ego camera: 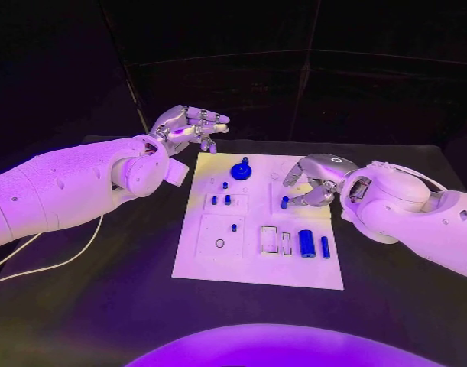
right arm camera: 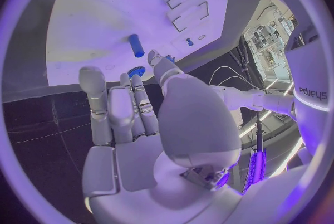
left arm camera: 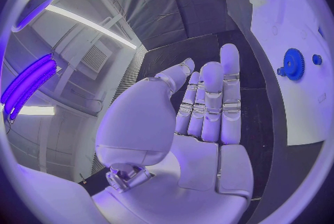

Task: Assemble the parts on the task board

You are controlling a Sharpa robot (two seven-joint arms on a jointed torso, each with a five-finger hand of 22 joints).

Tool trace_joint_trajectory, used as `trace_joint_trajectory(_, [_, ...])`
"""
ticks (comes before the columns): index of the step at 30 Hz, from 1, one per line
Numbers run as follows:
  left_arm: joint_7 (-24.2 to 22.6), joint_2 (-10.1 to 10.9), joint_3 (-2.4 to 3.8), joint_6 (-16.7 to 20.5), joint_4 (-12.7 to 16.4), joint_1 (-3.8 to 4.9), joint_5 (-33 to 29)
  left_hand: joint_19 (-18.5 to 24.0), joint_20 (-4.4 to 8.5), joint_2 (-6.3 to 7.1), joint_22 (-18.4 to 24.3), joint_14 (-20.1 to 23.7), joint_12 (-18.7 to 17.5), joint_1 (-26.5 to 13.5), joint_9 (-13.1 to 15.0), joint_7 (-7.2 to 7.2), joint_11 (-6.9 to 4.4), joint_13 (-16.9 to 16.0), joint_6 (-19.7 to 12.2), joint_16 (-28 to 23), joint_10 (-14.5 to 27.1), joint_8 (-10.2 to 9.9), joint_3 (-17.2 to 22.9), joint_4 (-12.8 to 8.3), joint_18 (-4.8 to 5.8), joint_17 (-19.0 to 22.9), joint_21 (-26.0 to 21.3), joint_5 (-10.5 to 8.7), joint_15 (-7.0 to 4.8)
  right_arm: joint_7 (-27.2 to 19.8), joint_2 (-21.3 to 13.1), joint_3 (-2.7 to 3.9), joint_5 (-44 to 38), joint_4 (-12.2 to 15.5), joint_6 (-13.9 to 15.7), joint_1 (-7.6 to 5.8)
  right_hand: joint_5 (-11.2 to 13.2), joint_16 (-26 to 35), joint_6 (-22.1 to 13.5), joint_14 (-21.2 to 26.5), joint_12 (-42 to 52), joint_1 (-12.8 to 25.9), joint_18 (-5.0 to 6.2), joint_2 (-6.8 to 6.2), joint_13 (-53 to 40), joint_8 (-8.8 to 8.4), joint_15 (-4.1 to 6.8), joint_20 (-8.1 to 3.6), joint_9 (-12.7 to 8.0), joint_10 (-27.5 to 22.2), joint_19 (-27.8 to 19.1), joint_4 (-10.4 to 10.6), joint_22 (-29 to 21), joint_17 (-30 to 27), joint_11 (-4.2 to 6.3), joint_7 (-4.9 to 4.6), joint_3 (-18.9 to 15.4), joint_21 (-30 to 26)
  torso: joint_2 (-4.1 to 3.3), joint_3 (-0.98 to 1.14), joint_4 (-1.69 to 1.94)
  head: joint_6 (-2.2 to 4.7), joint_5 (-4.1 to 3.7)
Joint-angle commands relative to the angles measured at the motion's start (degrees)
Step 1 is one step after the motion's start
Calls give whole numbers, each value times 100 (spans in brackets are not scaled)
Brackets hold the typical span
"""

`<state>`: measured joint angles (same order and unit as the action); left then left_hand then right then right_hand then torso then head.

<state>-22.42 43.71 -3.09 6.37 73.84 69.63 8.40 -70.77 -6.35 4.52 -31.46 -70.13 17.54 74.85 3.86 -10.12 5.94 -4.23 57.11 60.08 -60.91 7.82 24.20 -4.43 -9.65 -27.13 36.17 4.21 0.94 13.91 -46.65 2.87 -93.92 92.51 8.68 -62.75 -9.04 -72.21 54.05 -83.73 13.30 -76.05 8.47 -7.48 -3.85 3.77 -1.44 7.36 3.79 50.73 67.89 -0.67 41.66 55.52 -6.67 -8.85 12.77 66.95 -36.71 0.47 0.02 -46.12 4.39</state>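
Nearest on the black table (ego camera: 90,306), the near edge of the white task board (ego camera: 257,269). At its near right, two blue cylinders side by side: a thick cylinder (ego camera: 306,243) and a thin cylinder (ego camera: 325,246), both lying flat, just right of two empty rectangular slots (ego camera: 268,239). Probably light, stiff plastic with a smooth skin, so likely to roll or slip. Best taken across the middle of the round side, with a pinch from above.

Further in, two small blue pegs (ego camera: 221,200) standing close together at mid-left of the board. Very small, so easy to knock over. Better held only by the tip.

At mid-right, the right robot hand (ego camera: 316,183) low over the right edge of the board, fingers curled down. A short blue peg (ego camera: 285,202) right at its fingertips. In the right wrist view, a bit of blue between the fingertips and the short blue peg (right arm camera: 136,45) standing upright by the thumb tip. Nothing is really clamped there.

Far on the board, a blue gear (ego camera: 241,170), lying flat. Looks rigid and light, with thin teeth. Safer gripped across the rim than by the small hub.

Farthest, beyond the far left corner of the board, the left robot hand (ego camera: 189,126), raised above the table. Fingers stretched out with the thumb apart, nothing inside, well apart from every part.
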Motion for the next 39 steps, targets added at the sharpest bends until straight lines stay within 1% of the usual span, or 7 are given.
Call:
trace_joint_trajectory(1, [-16,-2,4,-68,11,10,-23,27,-8,-3,6,53,33,-13,-8,-26,10,6,-8,-15,28,-5,-35,1,-74,2,-18,-4,1,139,73,1,-213,-46,-490,-12,-23,46,-41,-15,43,-87,26,-4,4,-9,-4,12,4,-66,-47,5,-27,-24,-5,0,-65,-31,-1,3,4,-3,5])
trace_joint_trajectory(7, [-17,6,4,-65,18,10,-23,27,-8,-3,6,53,33,-13,-8,-26,10,6,-8,-15,28,-5,-35,1,-74,2,-18,-4,1,107,210,-3,-240,-185,-559,-8,-34,90,-86,10,116,-183,40,63,-3,-10,-9,18,2,-101,-83,11,-108,-115,-8,27,-139,-83,0,-1,8,-10,7])
trace_joint_trajectory(15, [-21,1,4,-65,22,10,-23,27,-8,-3,6,53,33,-13,-8,-26,10,6,-8,-15,28,-5,-35,1,-74,2,-18,-4,1,23,369,-10,-207,-331,-707,2,66,140,27,8,390,-351,20,321,1,9,66,-36,10,352,33,-25,10,-206,89,24,-21,-17,-4,3,1,-20,11])
trace_joint_trajectory(19, [-20,-3,4,-64,18,10,-23,27,-8,-3,6,53,33,-13,-8,-26,10,6,-8,-15,28,-5,-35,1,-74,2,-18,-4,1,3,424,-12,-187,-380,-783,14,65,117,111,-19,391,-359,5,356,27,24,100,-66,14,568,90,-29,82,-173,124,9,82,27,-2,10,-8,-33,17])
trace_joint_trajectory(23, [-20,-4,4,-65,16,10,-23,27,-8,-3,6,53,33,-13,-8,-26,10,6,-8,-15,28,-5,-35,1,-74,2,-18,-4,1,0,464,-13,-184,-430,-859,22,65,95,249,-38,334,-352,-8,374,34,52,112,-82,23,762,135,-24,142,-150,135,-1,216,64,2,2,-3,-36,4])
trace_joint_trajectory(32, [-22,-7,4,-62,13,10,-23,28,-11,-4,8,60,37,-12,-8,-28,12,6,-14,-18,35,-5,-39,0,-75,17,-22,-4,3,-11,527,-19,-186,-501,-962,55,76,60,452,-56,189,-303,-19,346,32,68,127,-97,24,1037,179,-7,202,-120,154,-9,444,104,3,6,-5,-53,10])
trace_joint_trajectory(39, [-21,-2,4,-61,14,10,-23,28,-11,-4,8,60,37,-12,-8,-28,12,6,-14,-18,35,-5,-39,0,-75,17,-22,-4,3,-20,544,-21,-233,-562,-803,67,181,25,634,-69,104,-323,-26,410,27,96,149,-118,32,1251,212,-6,251,-88,181,-7,683,139,3,3,-6,-63,9])
